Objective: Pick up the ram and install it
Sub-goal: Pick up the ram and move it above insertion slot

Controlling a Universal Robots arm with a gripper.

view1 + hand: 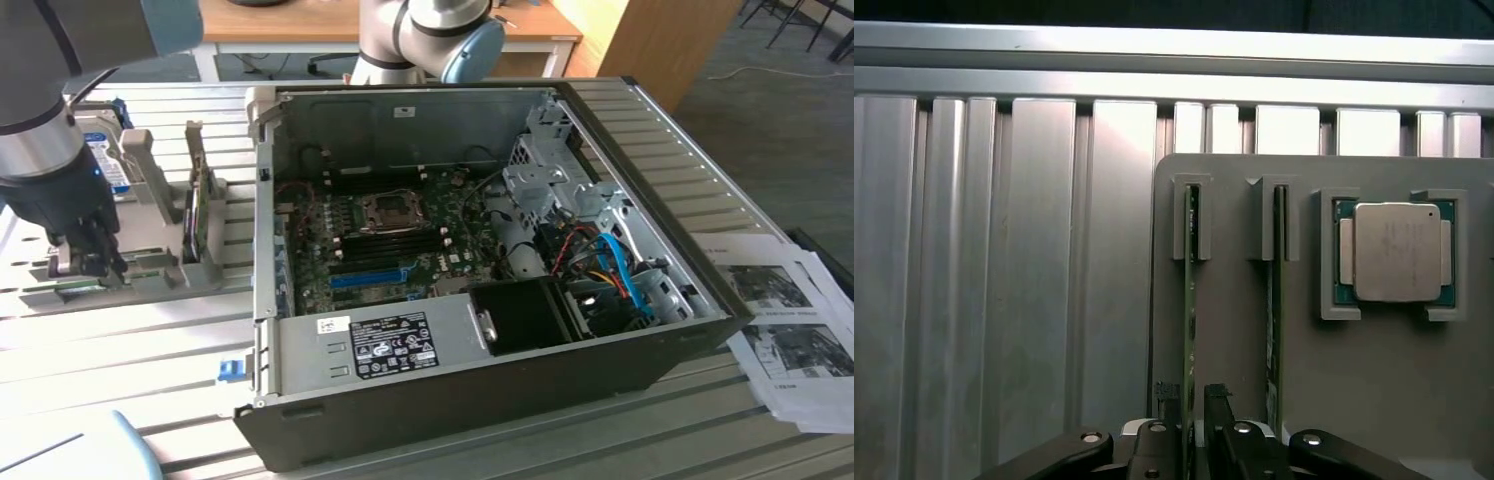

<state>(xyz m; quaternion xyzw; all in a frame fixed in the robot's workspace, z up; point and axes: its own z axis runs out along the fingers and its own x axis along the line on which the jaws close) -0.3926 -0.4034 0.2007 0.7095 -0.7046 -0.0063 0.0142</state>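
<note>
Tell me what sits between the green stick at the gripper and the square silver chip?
Another stick stands on edge between the ram and the silver chip, seen in the wrist view.

Down at a grey holder [154,268] on the exterior view's left of a slatted metal table [120,345], with gripper [87,262] low against the fixture; beside it, lying open, a dark computer case [467,395], motherboard [387,235] and bright-blue slot strip [367,277] exposed; printed sheets [787,330] at the exterior view's right

No legible txt anywhere; print on PSU label [390,343] & paper sheets [790,330] too small
</note>
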